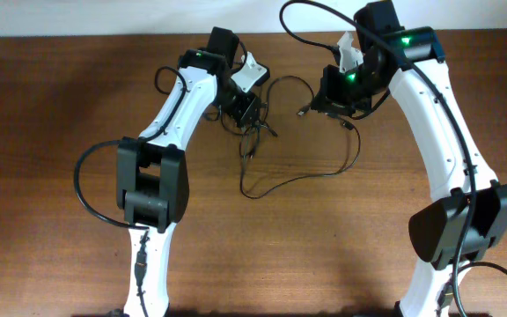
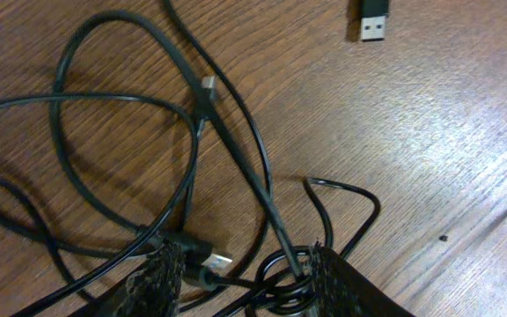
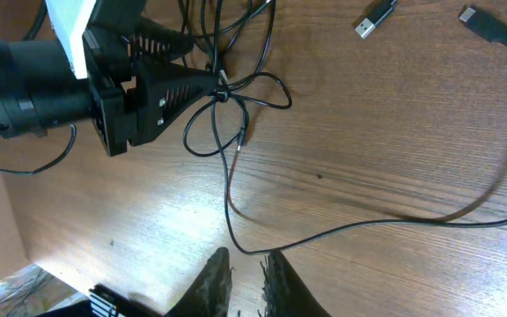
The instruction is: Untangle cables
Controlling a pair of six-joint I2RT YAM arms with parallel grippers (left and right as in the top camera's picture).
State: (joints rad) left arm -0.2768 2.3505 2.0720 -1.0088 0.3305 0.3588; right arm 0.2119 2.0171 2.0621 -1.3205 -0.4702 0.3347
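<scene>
**Student:** Where do the cables lie?

**Operator:** The cables (image 1: 253,132) lie mid-desk, toward the far side, between my two arms. Their knotted clump (image 3: 223,92) sits at the tip of my left tool (image 2: 240,260). From it one long strand (image 1: 297,176) runs toward the near side, bends, then sweeps right and back up below my right tool (image 3: 246,260).

**Student:** And the state of each tool?

**Operator:** Left: the fingers (image 2: 161,282) stand apart, with several strands and a small coil (image 2: 289,269) between them, the coil touching one finger. Whether they pinch anything I cannot tell. Right: my fingers are drawn close together, leaving a narrow slit with nothing in it. The long strand passes just by their tips.

**Student:** Any loose ends?

**Operator:** A USB plug (image 2: 373,22) lies flat on the wood, apart from the clump. A second plug (image 3: 482,22) lies near it, its lead running off to the side.

**Student:** What of edges and room?

**Operator:** The far edge of the desk (image 1: 60,106) runs close behind both tools, against a pale wall. The right wrist view shows a desk edge in its lower left corner. The widest bare wood lies on the near side of the long strand, between my two arm bases. More lies left of my left arm, where its thick arm cable (image 1: 82,180) bows outward.
</scene>
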